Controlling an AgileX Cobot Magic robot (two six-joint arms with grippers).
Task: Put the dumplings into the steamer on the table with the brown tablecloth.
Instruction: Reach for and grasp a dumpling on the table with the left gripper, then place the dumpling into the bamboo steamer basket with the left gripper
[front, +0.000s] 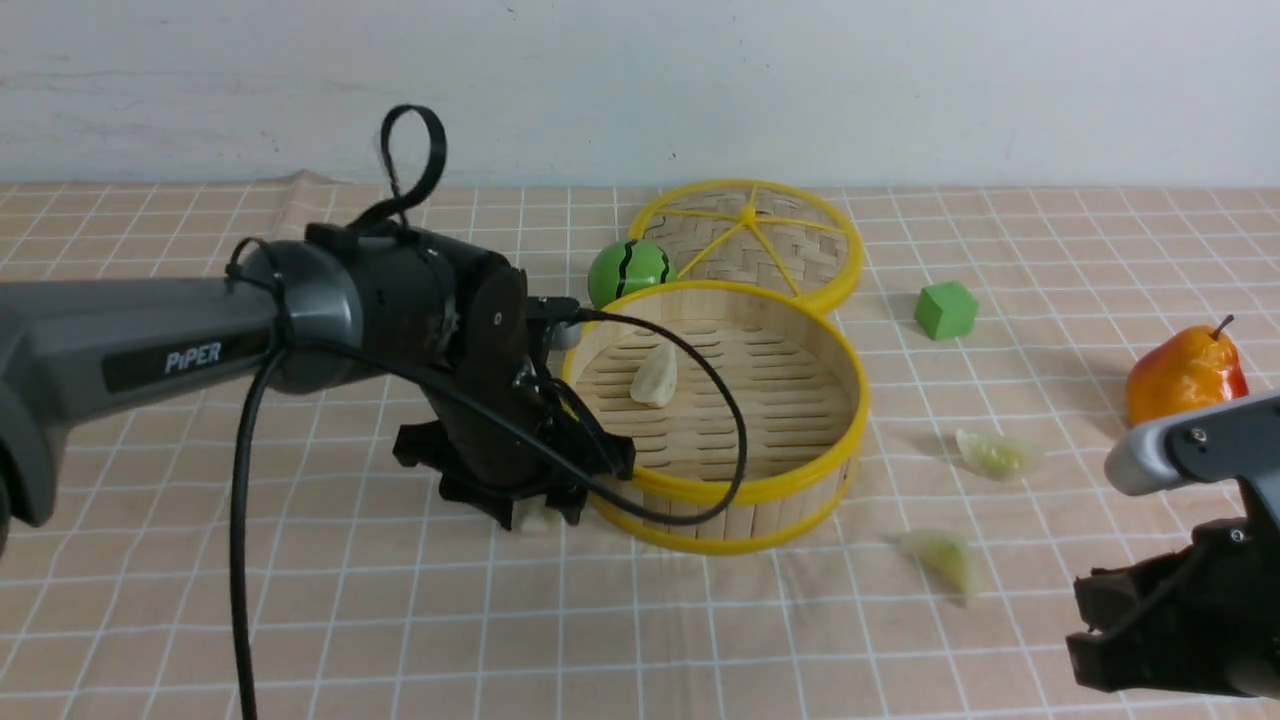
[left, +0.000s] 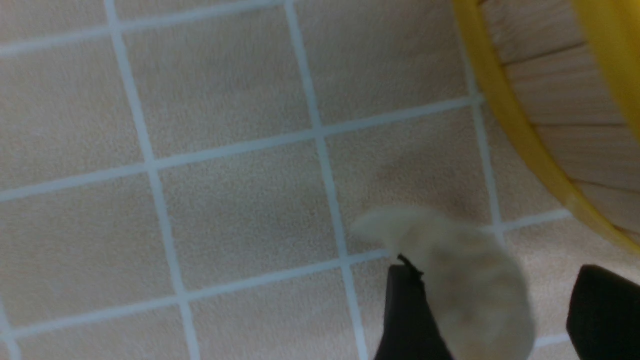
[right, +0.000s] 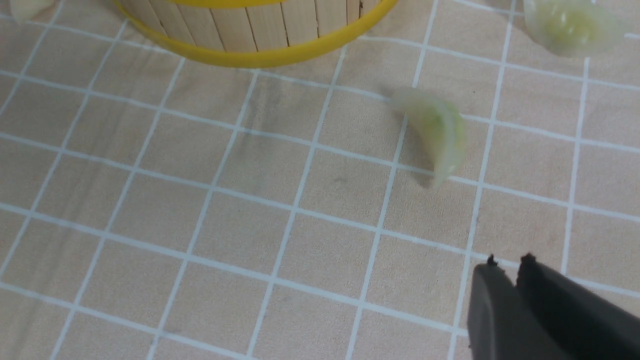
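The desk (front: 200, 640) is covered by the brown tablecloth (front: 1000, 230), and the steamer (front: 750, 495) stands upright near its middle. A cream dumpling (front: 654, 377) lies inside on the slatted floor, towards the left side of the basket. The left gripper (front: 530, 512) is down at the cloth just beside the steamer's near-left wall, its arm coming in from the left. In the left wrist view, the left gripper (left: 500, 320) has its jaws apart around a second cream dumpling (left: 460, 280). One finger touches this dumpling, and a gap shows between it and the other finger, so it is not pinched. This dumpling looks a little blurred and sits on the cloth close to the steamer's lower yellow rim (left: 520, 135). To the right of the steamer, a green dumpling (front: 995, 455) rests on the cloth. A nearer green dumpling (front: 945, 562), blurred in the front view, lies in front of it. The right gripper (front: 1105, 640) is at the lower right edge, above the cloth and apart from both; the right wrist view shows its jaws closed together and empty. Behind the steamer, the woven lid (front: 800, 245) lies flat, with a green ball (front: 628, 272) beside it. A green cube (front: 945, 310) and a pear (front: 1185, 375) sit farther right.
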